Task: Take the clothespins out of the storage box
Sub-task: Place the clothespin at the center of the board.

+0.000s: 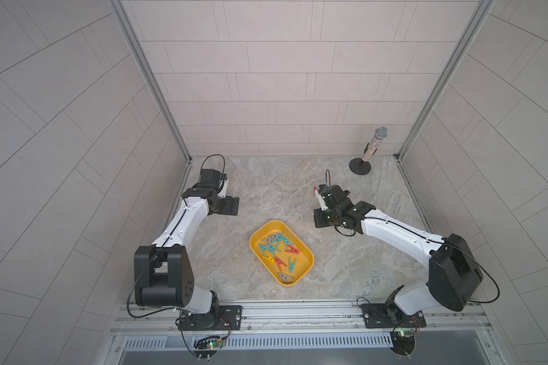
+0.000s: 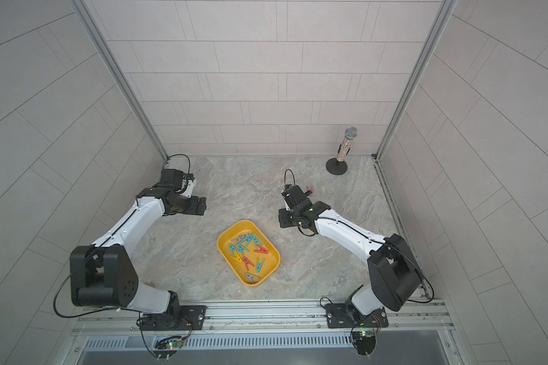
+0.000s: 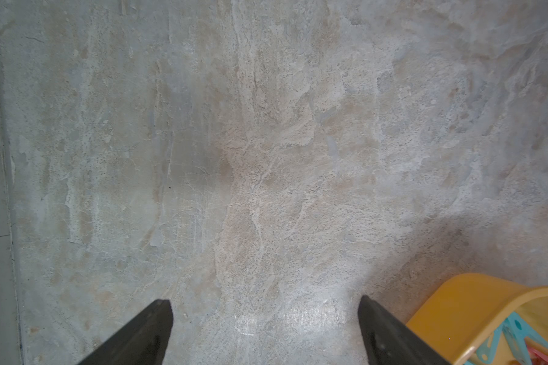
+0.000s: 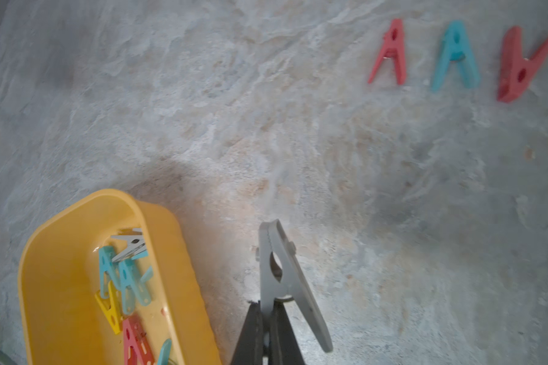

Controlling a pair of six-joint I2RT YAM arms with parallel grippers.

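A grey A-shaped plastic clothespin [image 4: 283,275] is clamped by one leg, lengthwise, in the right tool [image 4: 266,308]. In a top view the shallow yellow plastic storage box [image 1: 274,228] is seen at that tool's 7 o'clock, red and teal pegs [image 1: 316,190] on the desk [image 1: 266,189] near 12. The left tool [image 3: 264,300] is spread, empty.

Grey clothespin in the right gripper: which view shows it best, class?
Right wrist view: the grey clothespin sits large, pinched by the right gripper. Both top views hide it under the arm; left wrist misses it.
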